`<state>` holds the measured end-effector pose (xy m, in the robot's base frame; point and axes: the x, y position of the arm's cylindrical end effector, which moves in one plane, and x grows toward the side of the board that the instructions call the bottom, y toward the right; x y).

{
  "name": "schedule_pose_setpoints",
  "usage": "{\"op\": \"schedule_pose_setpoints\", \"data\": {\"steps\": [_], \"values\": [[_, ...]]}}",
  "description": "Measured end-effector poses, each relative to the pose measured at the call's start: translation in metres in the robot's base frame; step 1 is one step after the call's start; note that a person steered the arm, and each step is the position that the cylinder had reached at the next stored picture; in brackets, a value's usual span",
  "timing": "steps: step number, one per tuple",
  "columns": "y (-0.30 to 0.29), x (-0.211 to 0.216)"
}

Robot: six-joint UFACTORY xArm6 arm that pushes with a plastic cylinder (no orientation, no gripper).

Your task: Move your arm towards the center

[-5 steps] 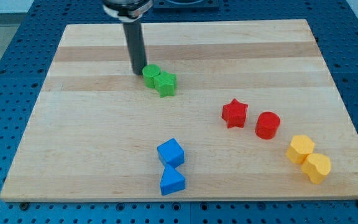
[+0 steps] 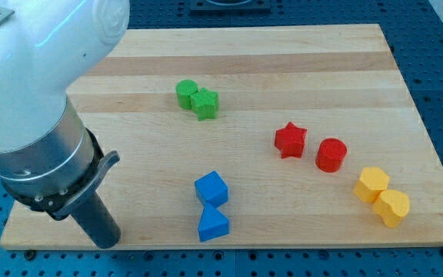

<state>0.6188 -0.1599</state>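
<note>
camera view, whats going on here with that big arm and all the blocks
My tip rests at the board's bottom-left corner, touching no block. The nearest are the blue cube and blue triangular block to its right. The green cylinder and green star sit together near the top. The red star, red cylinder and two yellow blocks lie on the view's right. The board's centre is open.

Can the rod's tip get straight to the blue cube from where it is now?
Probably yes: my tip sits near the view's bottom left, and only bare wooden board lies between it and the blue cube.
</note>
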Motion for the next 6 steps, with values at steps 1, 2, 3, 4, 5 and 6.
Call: {"op": "schedule_pose_setpoints", "data": {"steps": [1, 2, 3, 4, 5, 6], "values": [[0.012, -0.002], [0.012, -0.01], [0.014, -0.035], [0.042, -0.074], [0.092, -0.107], [0.143, -0.119]]}}
